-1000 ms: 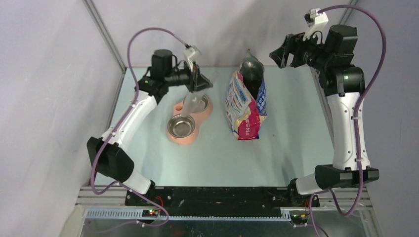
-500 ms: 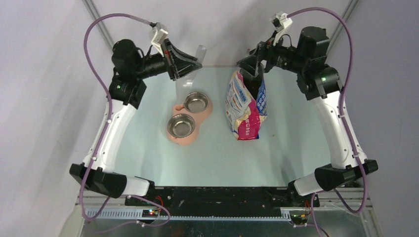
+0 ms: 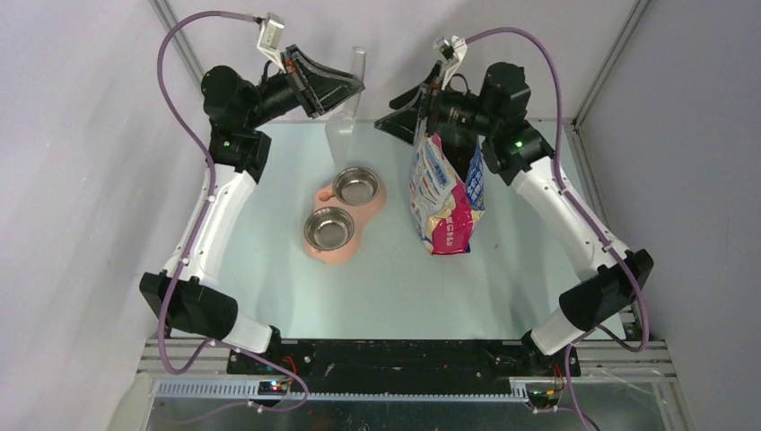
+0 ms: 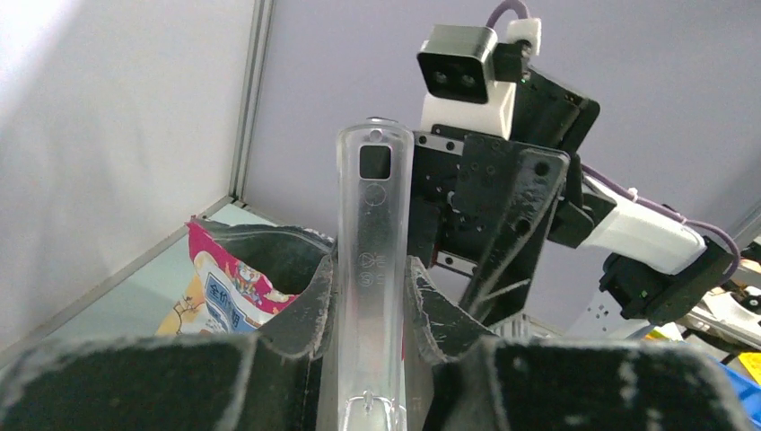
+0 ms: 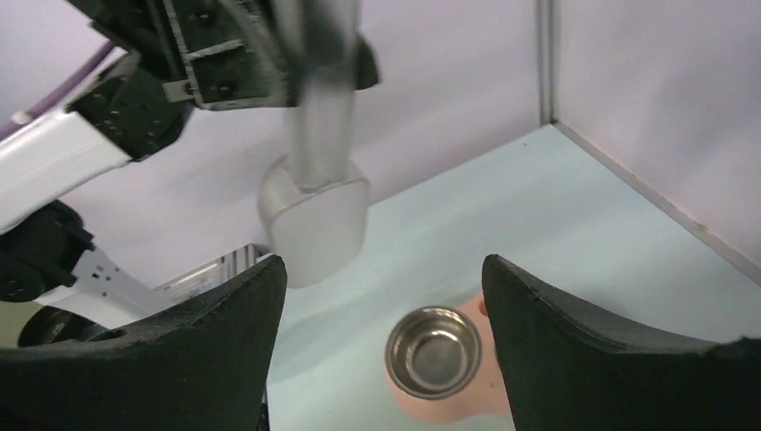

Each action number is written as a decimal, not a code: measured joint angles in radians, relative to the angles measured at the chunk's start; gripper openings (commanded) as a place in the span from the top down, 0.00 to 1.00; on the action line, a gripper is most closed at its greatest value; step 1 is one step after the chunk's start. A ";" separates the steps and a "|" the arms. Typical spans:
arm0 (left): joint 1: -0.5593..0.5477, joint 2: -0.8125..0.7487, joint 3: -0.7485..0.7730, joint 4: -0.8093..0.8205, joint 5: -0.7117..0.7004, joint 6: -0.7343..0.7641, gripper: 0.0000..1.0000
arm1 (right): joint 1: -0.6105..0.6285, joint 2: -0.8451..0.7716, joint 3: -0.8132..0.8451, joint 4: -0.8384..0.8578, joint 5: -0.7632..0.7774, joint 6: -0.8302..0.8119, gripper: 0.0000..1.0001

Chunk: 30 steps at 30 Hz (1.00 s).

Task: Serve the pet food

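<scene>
Table [image 3: 538, 233]: is carrying the items below. Cat food bag [image 3: 441, 202]: is standing upright right of centre, its top gaping open and dark. Pink feeder [image 3: 316, 254]: is sitting just left of the bag, holding two steel bowls [image 3: 357, 187], both showing bare metal. Clear scoop [image 3: 345, 126]: is hanging in the air beyond the feeder. Left gripper [image 4: 372, 287]: is clamping the scoop's handle. Right gripper [image 5: 384, 265]: is hovering by the bag's top, fingers spread wide, grasping nothing. Pet food: is not showing in any view, the bag's inside being in shadow.
</scene>
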 measured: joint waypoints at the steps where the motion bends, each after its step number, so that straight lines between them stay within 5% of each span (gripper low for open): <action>1: 0.003 0.004 0.006 0.005 -0.002 -0.010 1.00 | 0.012 0.002 -0.012 0.034 -0.007 0.011 0.19; 20: 0.044 0.037 0.020 0.196 -0.016 -0.382 1.00 | 0.104 0.184 0.043 0.281 -0.050 0.225 0.28; 30: 0.044 0.038 0.020 0.243 -0.019 -0.440 1.00 | 0.127 0.205 0.051 0.368 -0.140 0.221 0.50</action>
